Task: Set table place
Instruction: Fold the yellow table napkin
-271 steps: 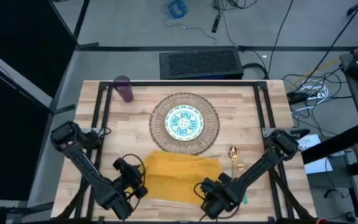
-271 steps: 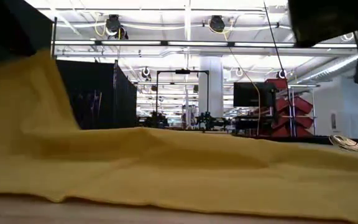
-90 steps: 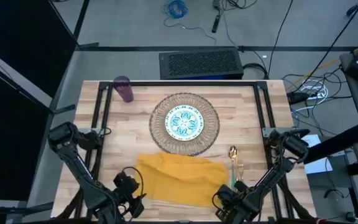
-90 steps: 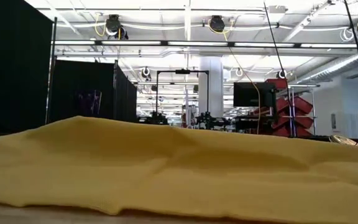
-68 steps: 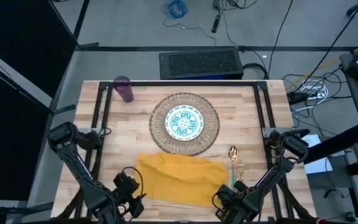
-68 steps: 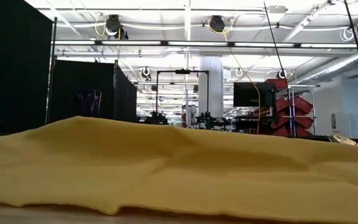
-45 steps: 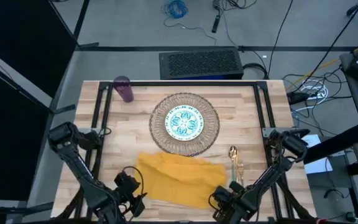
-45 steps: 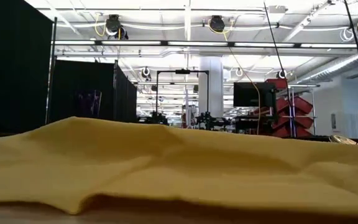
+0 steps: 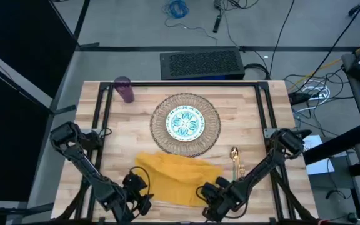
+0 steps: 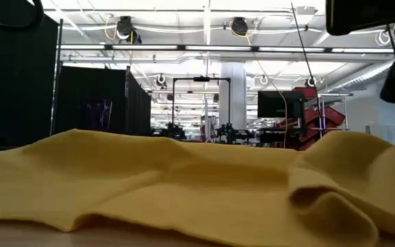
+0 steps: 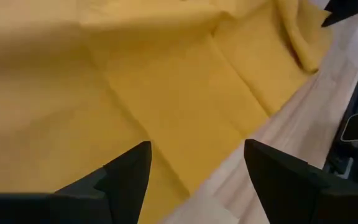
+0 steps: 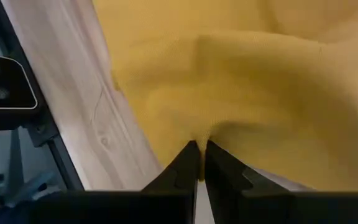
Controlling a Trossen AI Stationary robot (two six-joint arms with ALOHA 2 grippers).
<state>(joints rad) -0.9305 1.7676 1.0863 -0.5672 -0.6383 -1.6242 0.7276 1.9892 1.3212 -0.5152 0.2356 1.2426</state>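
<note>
Since half a second ago, right tool (image 12: 199, 163) has pinched the napkin's (image 9: 175, 172) corner, bunching it; fingers nearly closed on cloth. Left tool (image 11: 194, 168) hangs wide over its near edge. Napkin lies on the bench (image 9: 280, 134), just before the mat (image 9: 211, 134).

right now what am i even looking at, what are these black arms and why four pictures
Two robot arms work at a wooden table, filmed from above, from table height, and from a camera on each wrist. On the table lie a straw mat with a plate, a purple cup, a spoon and a yellow napkin. The right gripper is shut, pinching the napkin's near edge. The left gripper is open over the napkin, holding nothing.
</note>
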